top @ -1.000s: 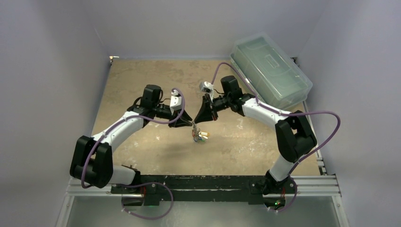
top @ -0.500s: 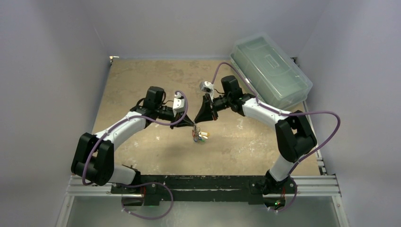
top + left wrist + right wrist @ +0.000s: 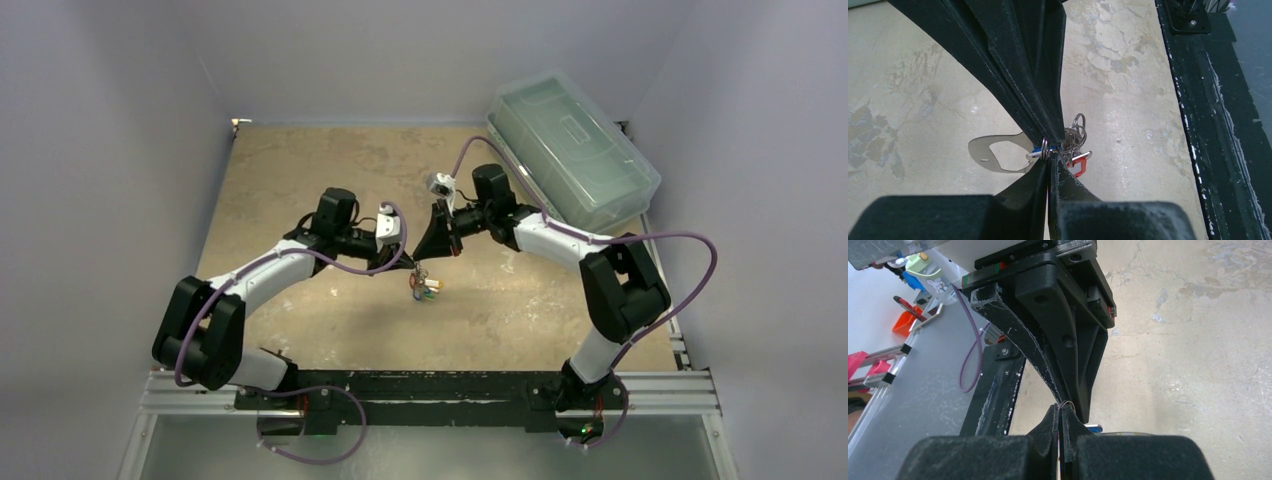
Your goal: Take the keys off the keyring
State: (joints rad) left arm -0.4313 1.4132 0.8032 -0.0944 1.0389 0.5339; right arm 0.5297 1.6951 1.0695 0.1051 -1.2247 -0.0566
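Above the middle of the bench (image 3: pixel 290 170), the left pincer (image 3: pixel 404 262) and right pincer (image 3: pixel 421 257) met tip to tip. Both were pinched shut on the keys (image 3: pixel 425 288), which hung just below them, long axis downward. We judged neither arm nearer. The keyring (image 3: pixel 997 156) jutted sideways from the pinch.

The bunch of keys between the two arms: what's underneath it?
Only mottled beige table shows around the keys and the flat silvery keyring. The spot directly beneath is hidden by the bunch itself, the left end effector and the right end effector.
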